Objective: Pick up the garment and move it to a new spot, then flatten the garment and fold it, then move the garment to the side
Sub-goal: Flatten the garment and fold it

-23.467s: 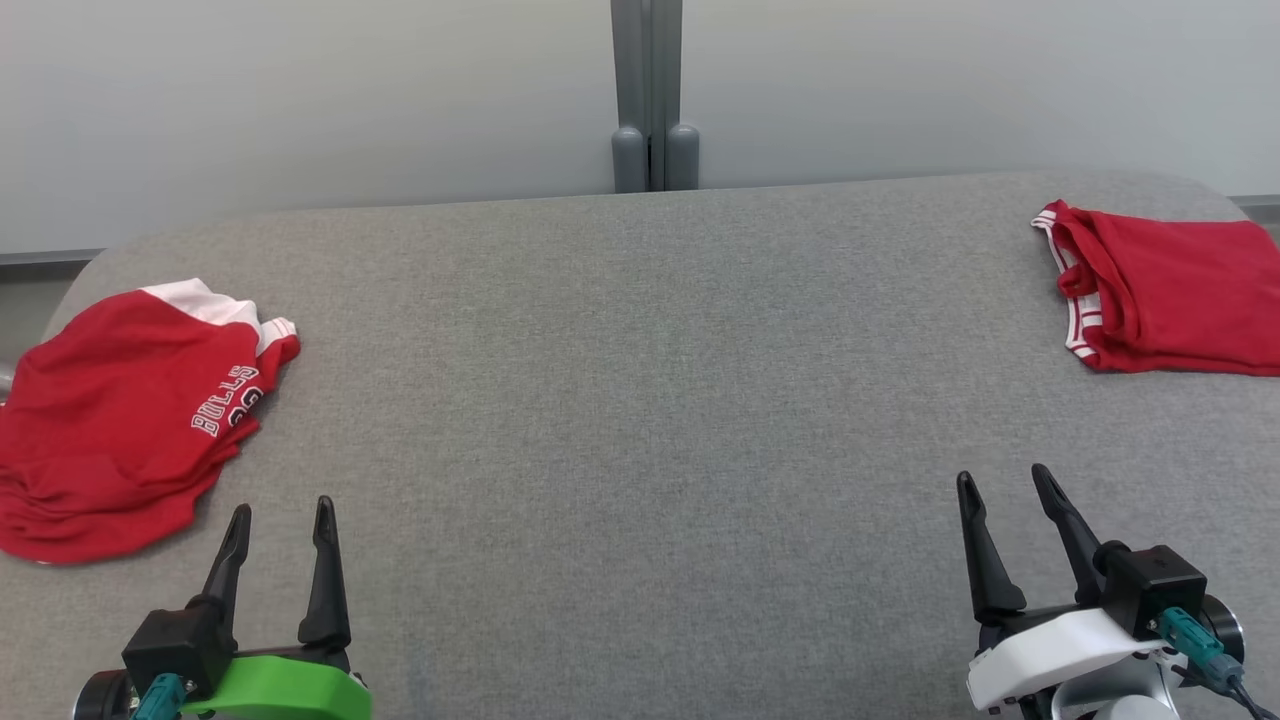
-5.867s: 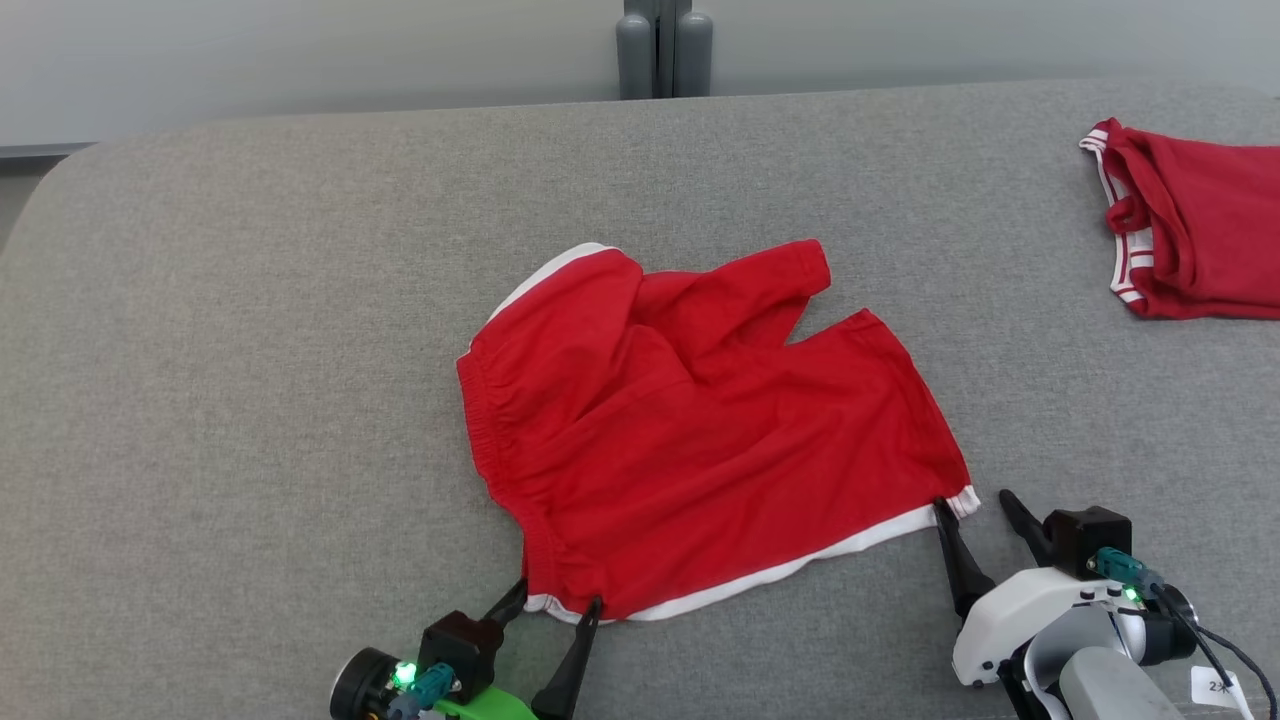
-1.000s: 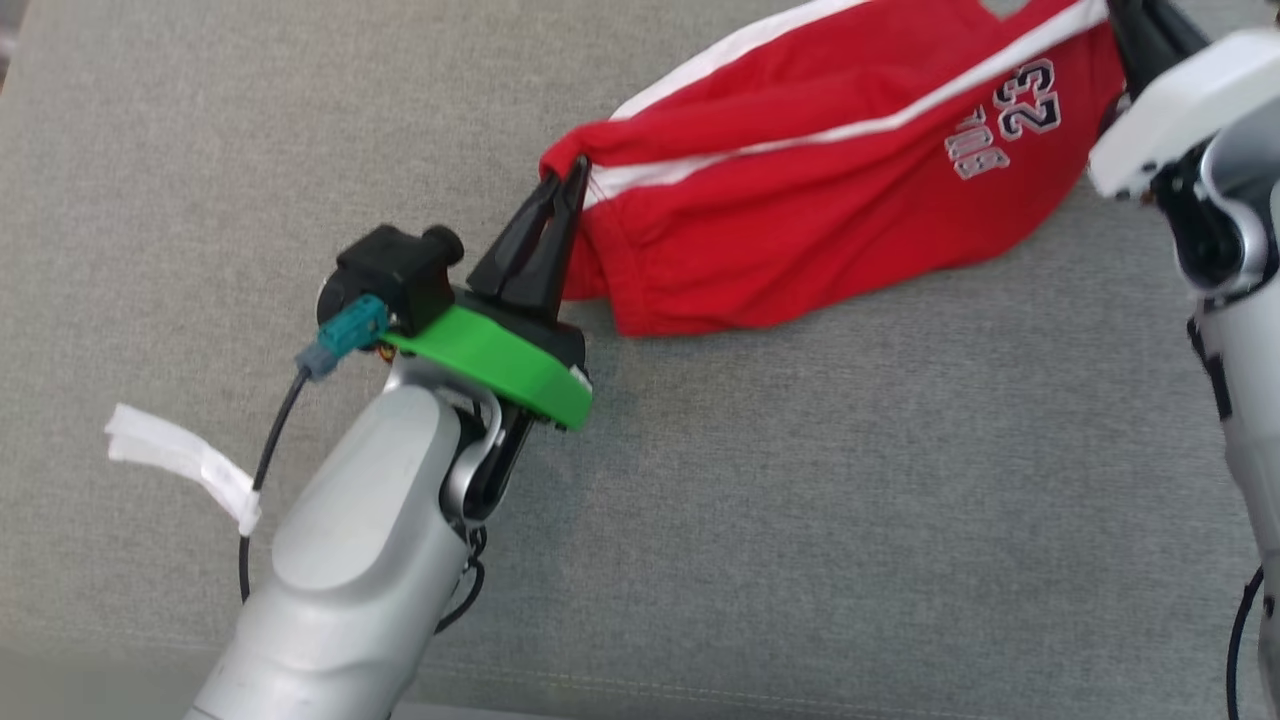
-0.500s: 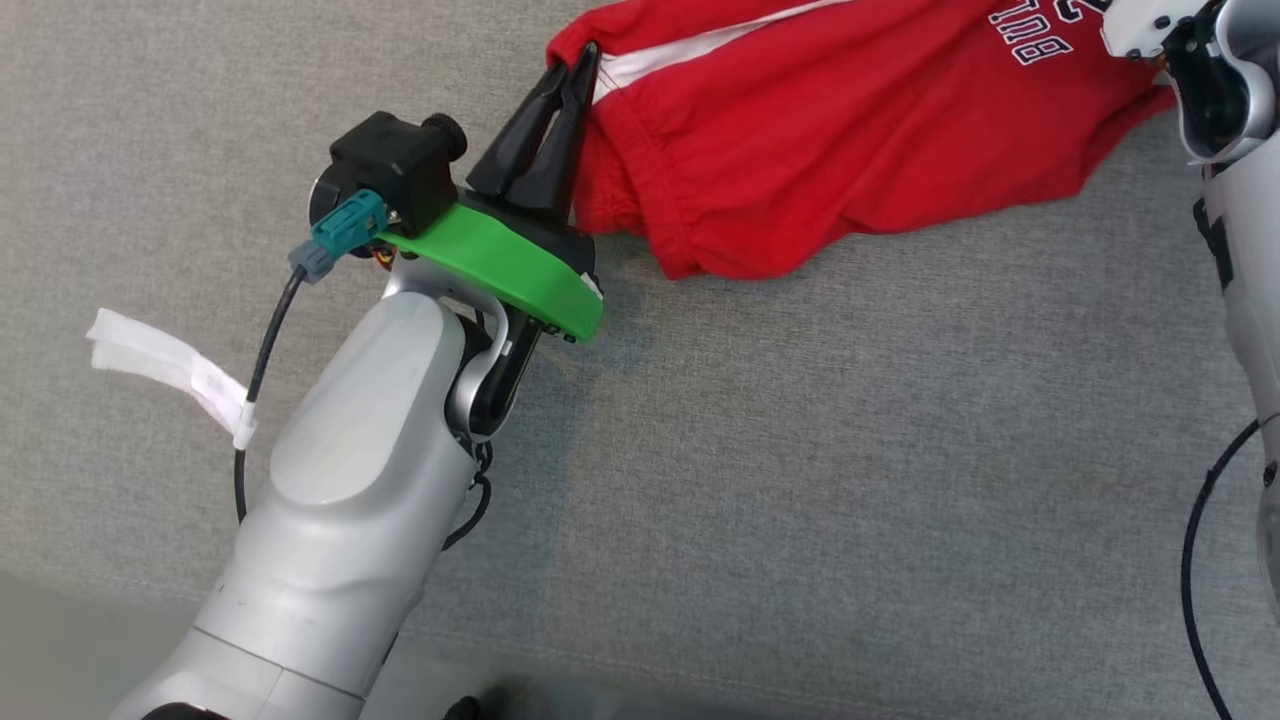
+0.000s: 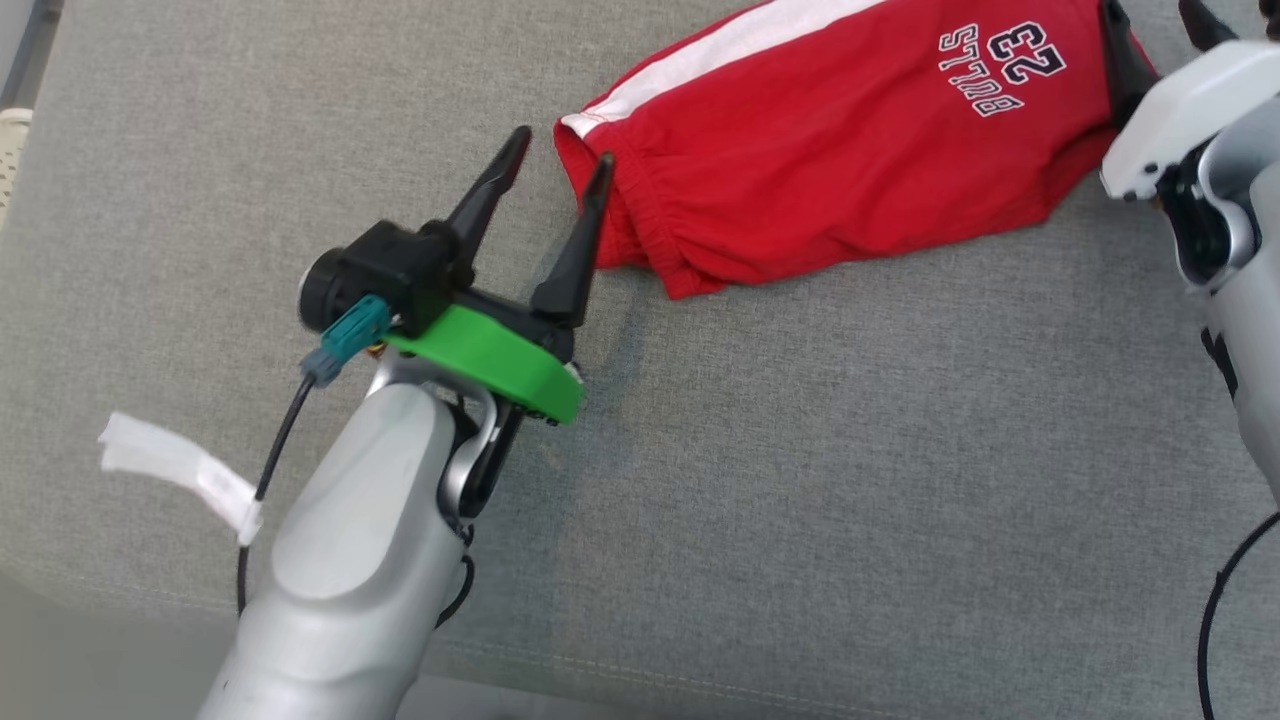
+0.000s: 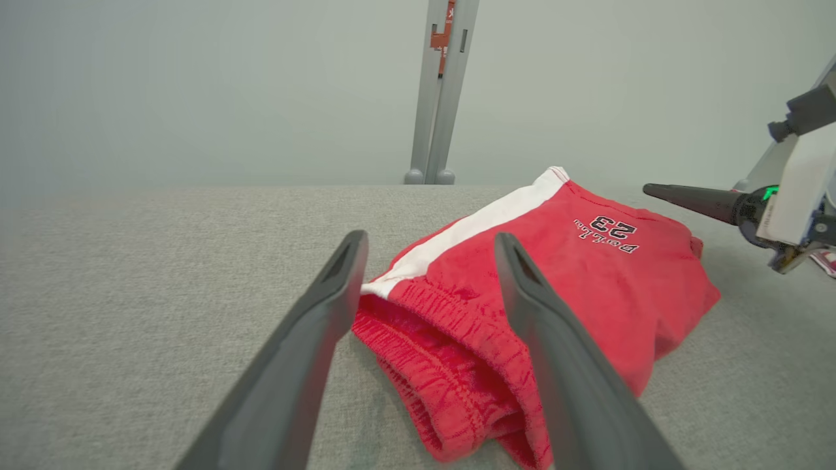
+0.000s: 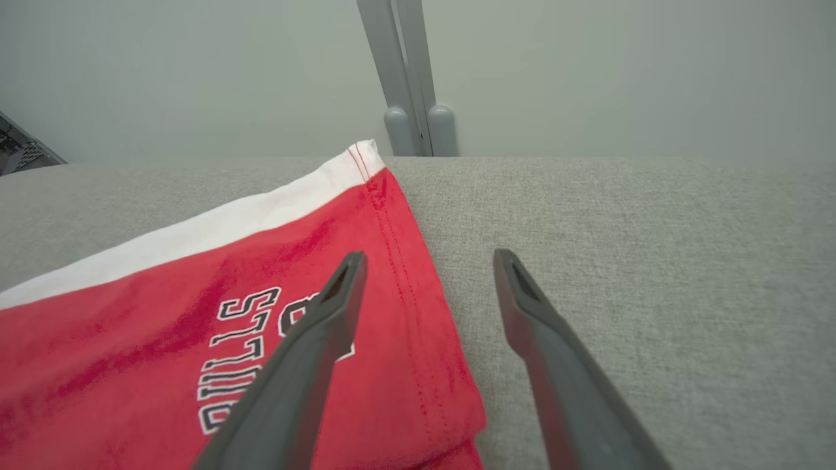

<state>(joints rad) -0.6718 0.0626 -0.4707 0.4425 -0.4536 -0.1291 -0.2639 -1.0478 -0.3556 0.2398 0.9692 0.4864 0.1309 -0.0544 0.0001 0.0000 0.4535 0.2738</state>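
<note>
1. The red fabric shorts with a white side stripe and a "BULLS 23" print [image 5: 830, 150] lie doubled over on the grey cloth-covered table [image 5: 800, 450]. They sit at the far side of the head view, print facing up and elastic waistband toward the left arm.
2. The green-mounted left gripper [image 5: 562, 148] pinched the waistband corner 0.5 s ago. Now its 2 dark fingers stand wide apart and hold nothing, and the corner lies loose between them.
3. The white-mounted right gripper [image 5: 1148, 10] has also let go at the hem end. In its wrist view 1 finger is over the print and the other over bare table.
4. Judgement: this double release lays down 1 fold. The near edge looks bunched, so some smoothing or a second fold likely remains. After that, both grippers need a fresh grasp to move the shorts aside.
</note>
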